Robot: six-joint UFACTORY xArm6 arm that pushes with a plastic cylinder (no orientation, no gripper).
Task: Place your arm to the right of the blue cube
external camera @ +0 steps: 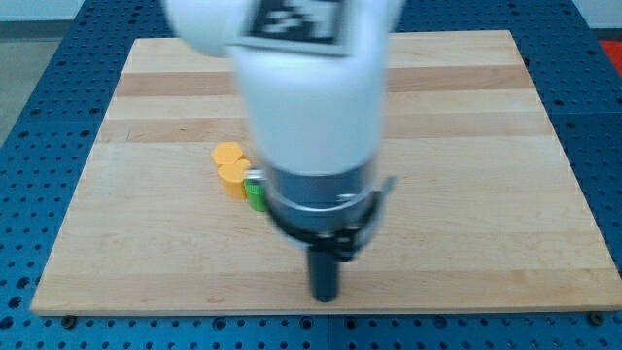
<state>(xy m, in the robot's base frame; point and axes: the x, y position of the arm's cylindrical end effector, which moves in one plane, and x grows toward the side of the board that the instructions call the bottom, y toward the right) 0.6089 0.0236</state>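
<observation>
- Counter (466, 146): pale wooden board that fills most of the view. It lies on a blue perforated surface (29, 117) that shows along the view's left, right and bottom edges.
- Arm (311, 107): the white, blurred body comes down from the view's top at the middle. Below it is a dark collar, and it covers a wide strip of the counter behind it.
- Rod: a straight dark rod comes out under the collar and ends in my tip (325, 297). There are no jaws on it to spread or press together. My tip sits near the counter's bottom edge, holding nothing and touching no block that shows.
- Yellow block (229, 165): it lies up and to the view's left of my tip, well apart from it. Its outline is lobed, and the exact shape is hard to make out.
- Green block (256, 194): only a sliver shows, just beside the yellow block on its lower right. The rest is hidden behind the collar, so its shape cannot be told. It is up and to the view's left of my tip, nearer than the yellow one.
- Blue cube: it does not show anywhere in this view, so I cannot tell where it stands relative to my tip.
</observation>
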